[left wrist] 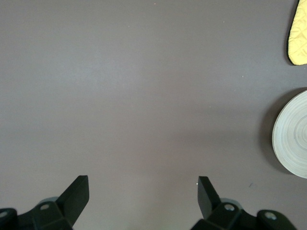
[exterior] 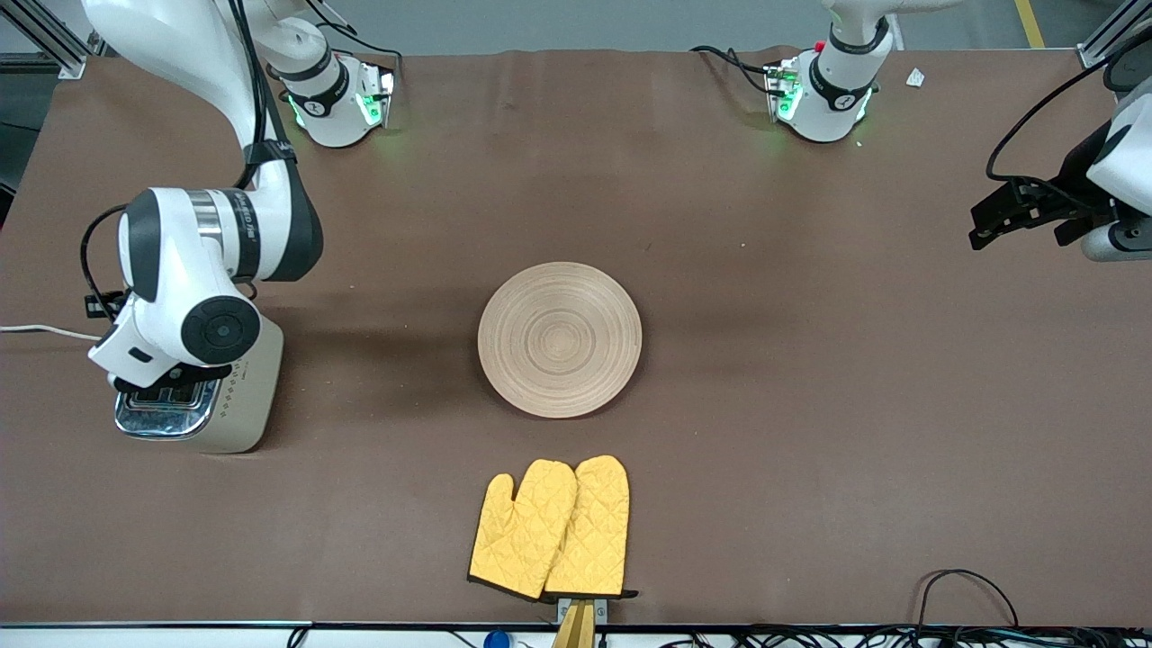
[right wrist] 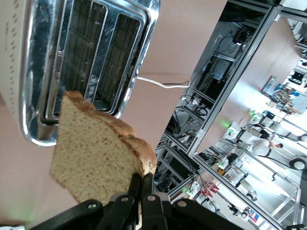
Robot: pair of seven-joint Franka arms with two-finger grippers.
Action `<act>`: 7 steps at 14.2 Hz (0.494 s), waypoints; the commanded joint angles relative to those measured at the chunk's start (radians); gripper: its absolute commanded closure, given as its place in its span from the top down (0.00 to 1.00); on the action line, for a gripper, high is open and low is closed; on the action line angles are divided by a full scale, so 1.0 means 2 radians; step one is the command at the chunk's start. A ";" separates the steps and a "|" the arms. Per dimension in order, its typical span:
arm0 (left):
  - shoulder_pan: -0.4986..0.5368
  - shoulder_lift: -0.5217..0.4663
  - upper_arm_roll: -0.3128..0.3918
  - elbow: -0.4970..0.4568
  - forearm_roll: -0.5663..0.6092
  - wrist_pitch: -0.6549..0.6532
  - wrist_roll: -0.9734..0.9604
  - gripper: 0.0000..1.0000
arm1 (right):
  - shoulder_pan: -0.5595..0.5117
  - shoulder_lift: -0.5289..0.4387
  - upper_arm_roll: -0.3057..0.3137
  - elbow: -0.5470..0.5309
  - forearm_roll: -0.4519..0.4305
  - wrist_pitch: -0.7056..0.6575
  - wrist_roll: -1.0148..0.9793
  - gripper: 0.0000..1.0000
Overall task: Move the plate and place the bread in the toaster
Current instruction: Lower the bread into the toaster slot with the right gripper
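The cream toaster [exterior: 247, 396] stands toward the right arm's end of the table, chrome top up. My right gripper [exterior: 166, 382] hangs just over its slots. In the right wrist view the gripper [right wrist: 142, 179] is shut on the crust edge of the tan bread slice [right wrist: 96, 153], held tilted above the toaster's two empty slots [right wrist: 91, 52]. The arm hides the bread in the front view. The round wooden plate [exterior: 560, 339] lies empty at the table's middle. My left gripper [exterior: 987, 225] waits open and empty over bare table at the left arm's end [left wrist: 142, 182].
Two yellow oven mitts [exterior: 551, 531] lie nearer the front camera than the plate, at the table's edge. The toaster's white cord [exterior: 45, 331] runs off the table's end. The left wrist view shows the plate's rim [left wrist: 292, 139] and a mitt tip [left wrist: 300, 38].
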 commanded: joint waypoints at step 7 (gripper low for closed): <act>0.000 -0.005 0.001 0.000 -0.005 -0.002 0.008 1.00 | -0.035 0.090 0.004 0.093 -0.020 0.051 -0.034 0.00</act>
